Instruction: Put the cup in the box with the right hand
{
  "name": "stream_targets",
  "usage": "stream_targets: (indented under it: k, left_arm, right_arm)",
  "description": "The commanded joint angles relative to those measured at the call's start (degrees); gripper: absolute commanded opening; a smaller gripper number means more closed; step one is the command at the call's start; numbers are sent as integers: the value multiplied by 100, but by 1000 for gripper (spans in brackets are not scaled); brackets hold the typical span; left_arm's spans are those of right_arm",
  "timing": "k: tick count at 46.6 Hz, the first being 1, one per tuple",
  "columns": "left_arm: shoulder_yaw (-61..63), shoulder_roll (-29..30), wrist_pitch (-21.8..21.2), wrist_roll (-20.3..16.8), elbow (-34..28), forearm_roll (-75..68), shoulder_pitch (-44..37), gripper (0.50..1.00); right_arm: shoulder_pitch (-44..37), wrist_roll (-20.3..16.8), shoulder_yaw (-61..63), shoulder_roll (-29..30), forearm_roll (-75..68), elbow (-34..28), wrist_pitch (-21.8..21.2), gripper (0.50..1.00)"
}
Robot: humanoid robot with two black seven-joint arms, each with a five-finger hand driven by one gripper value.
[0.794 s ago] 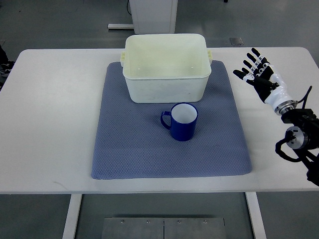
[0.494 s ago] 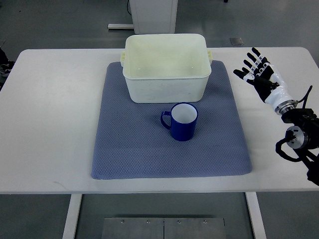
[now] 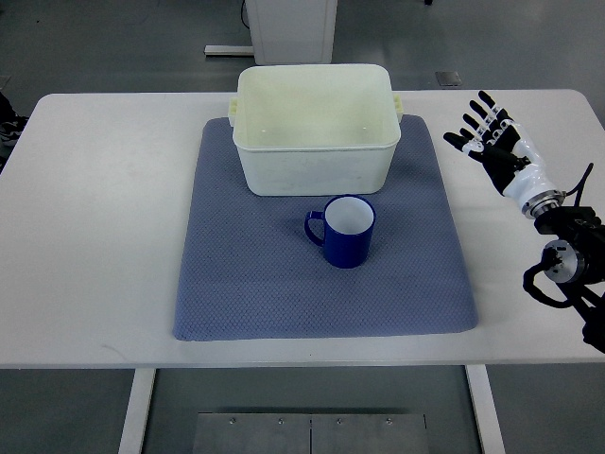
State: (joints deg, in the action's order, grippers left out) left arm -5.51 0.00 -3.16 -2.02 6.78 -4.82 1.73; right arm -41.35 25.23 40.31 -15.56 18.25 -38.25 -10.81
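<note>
A blue cup [image 3: 345, 232] with a white inside stands upright on the blue-grey mat [image 3: 255, 284], its handle pointing left. Just behind it sits the cream plastic box [image 3: 315, 128], with nothing visible inside. My right hand [image 3: 484, 132] hovers over the bare table to the right of the mat, well apart from the cup, fingers spread and holding nothing. Its arm comes in from the right edge. The left arm does not show.
The white table [image 3: 95, 208] extends wide on both sides of the mat. A white cabinet base [image 3: 288, 28] stands on the floor behind the table. My right forearm and its cables [image 3: 567, 260] lie near the table's right edge.
</note>
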Motion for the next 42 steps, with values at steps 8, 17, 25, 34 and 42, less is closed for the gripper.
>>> stream_targets:
  k: [8,17,25,34,42]
  left_arm:
    - [-3,0,0,-1,8,-1,3,1000]
    - [-3,0,0,-1,-1,-1,-6,1000]
    - [-3,0,0,-1,-1,-1,-6,1000]
    - [-3,0,0,-1,-1,-1,-6,1000]
    - [-3,0,0,-1,-1,-1,3,1000]
  right_arm:
    - [-22,0,20,0,-6,1,35,1000]
    - [-14,9,12,9,-6,10,44,1000]
    - [-14,17,12,9,-6,10,53,1000]
    - [-22,17,20,9,-6,28,53,1000]
    - [-22,35,20,9,-6,36,53,1000]
